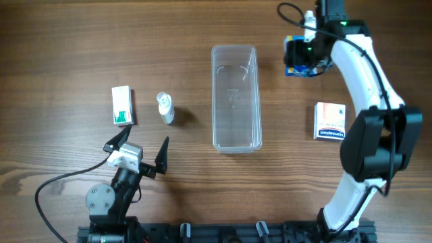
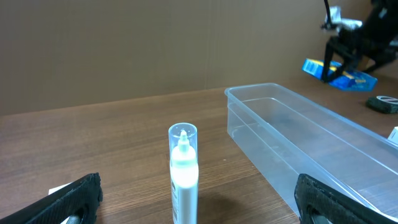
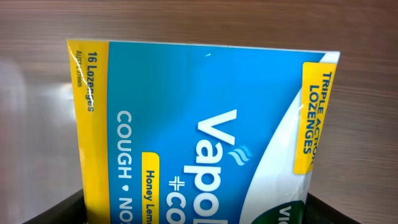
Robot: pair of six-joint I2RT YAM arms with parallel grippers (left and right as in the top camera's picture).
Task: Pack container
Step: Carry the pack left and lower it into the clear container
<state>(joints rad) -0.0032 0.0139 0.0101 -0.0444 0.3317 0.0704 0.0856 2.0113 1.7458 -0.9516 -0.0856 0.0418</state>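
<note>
Table (image 1: 54,40): brown wood grain. Container (image 1: 214,94): clear, no tint. Lozenge box (image 3: 205,124): blue w/ yellow bands, white lettering, green at bottom edge. Left box (image 1: 122,106): white + green. Right box (image 1: 330,121): white + orange. Bottle (image 2: 183,174): white, clear cap.

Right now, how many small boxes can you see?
4: a green-and-white box far left, an orange-and-white box on the right, a blue-and-yellow lozenge box beyond it, right of the container, and a small dark green box at the far right. The right arm hides the dark green one in the overhead view.

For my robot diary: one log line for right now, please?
container empty | left claw open, near bottle | right claw at lozenge box, grip unclear
</note>
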